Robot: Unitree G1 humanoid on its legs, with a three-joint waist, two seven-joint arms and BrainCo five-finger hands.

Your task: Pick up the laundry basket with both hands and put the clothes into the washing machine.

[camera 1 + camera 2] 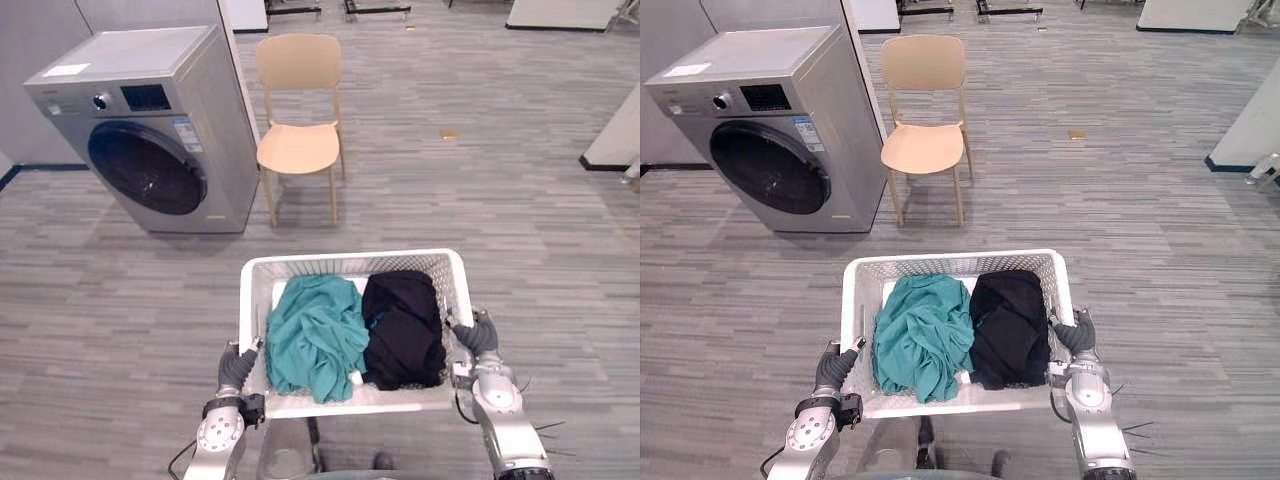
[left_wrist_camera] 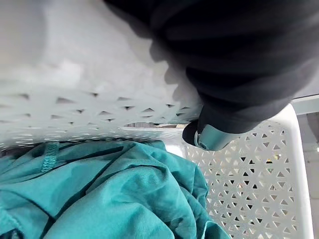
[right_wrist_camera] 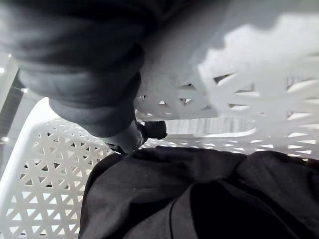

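A white perforated laundry basket (image 1: 345, 258) is held low in front of me, above the grey floor. In it lie a teal garment (image 1: 315, 335) on the left and a black garment (image 1: 403, 325) on the right. My left hand (image 1: 237, 368) grips the basket's left side; its thumb (image 2: 207, 137) hooks over the wall beside the teal cloth (image 2: 114, 194). My right hand (image 1: 478, 335) grips the right side, thumb (image 3: 132, 139) curled in by the black garment (image 3: 199, 194). The silver washing machine (image 1: 150, 130) stands at the far left, its round dark door (image 1: 145, 167) shut.
A beige chair (image 1: 298, 145) stands just right of the washing machine, facing me. A white wall base with a dark skirting (image 1: 612, 140) juts in at the far right. A small tan object (image 1: 449, 134) lies on the floor beyond the chair.
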